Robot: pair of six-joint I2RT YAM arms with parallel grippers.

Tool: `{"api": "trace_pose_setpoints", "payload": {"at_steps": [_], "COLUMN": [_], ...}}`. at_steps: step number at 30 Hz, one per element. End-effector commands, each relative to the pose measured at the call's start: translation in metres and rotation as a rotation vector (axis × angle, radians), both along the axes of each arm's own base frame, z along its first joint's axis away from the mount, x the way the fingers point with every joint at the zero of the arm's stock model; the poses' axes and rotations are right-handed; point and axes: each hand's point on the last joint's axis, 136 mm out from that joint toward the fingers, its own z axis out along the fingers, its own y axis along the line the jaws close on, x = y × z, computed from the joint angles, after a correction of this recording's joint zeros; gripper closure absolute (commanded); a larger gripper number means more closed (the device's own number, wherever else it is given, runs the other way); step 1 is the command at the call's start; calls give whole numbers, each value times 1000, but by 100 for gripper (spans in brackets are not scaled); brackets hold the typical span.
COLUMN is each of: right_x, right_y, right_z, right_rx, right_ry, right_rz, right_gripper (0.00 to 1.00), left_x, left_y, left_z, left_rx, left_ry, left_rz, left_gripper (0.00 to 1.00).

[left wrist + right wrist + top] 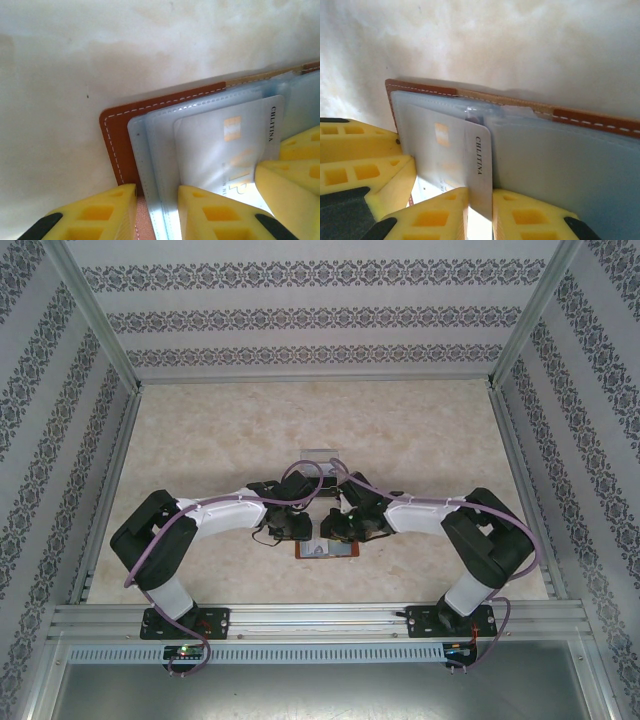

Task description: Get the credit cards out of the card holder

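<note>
Beige table [200,440]: card holder [114,145] is lying open front-centre. Left gripper [157,215] jaws are straddling its edge, spread. Right gripper [480,215] jaws are open around pale card [450,155]. A weak hold-down risks dragging the card holder along.

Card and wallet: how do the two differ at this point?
The card is pale grey with gold marks and print; the wallet is reddish-brown leather with white stitching and bluish lining. The card is smaller than the wallet. The card sticks partly out of the wallet, between the right hand's open fingers; the wallet lies open on the table, its edge straddled by the left hand. Both are flat, with rounded corners.
</note>
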Motion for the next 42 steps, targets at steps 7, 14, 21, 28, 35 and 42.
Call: {"api": "trace_pose_setpoints", "payload": {"at_steps": [7, 14, 21, 28, 35, 42], "right_x": [10, 11, 14, 15, 15, 15], "right_y": [17, 8, 8, 3, 1, -7], "right_z": [1, -4, 7, 9, 12, 10], "right_rx": [276, 282, 309, 305, 306, 278], "right_ry": [-25, -29, -60, -72, -74, -76], "right_rz": [-39, -80, -78, -103, -99, -119], "right_gripper": [83, 84, 83, 85, 89, 89], "left_x": [-26, -27, -28, -28, -28, -30], "left_y": [29, 31, 31, 32, 32, 33], "left_z": [-32, -33, -35, -35, -36, -36], "left_rx": [155, 159, 160, 163, 161, 165], "left_ry": [99, 101, 106, 106, 107, 112], "left_rz": [-15, -9, -8, -7, -7, -7], "left_gripper": [72, 72, 72, 72, 72, 72]}}
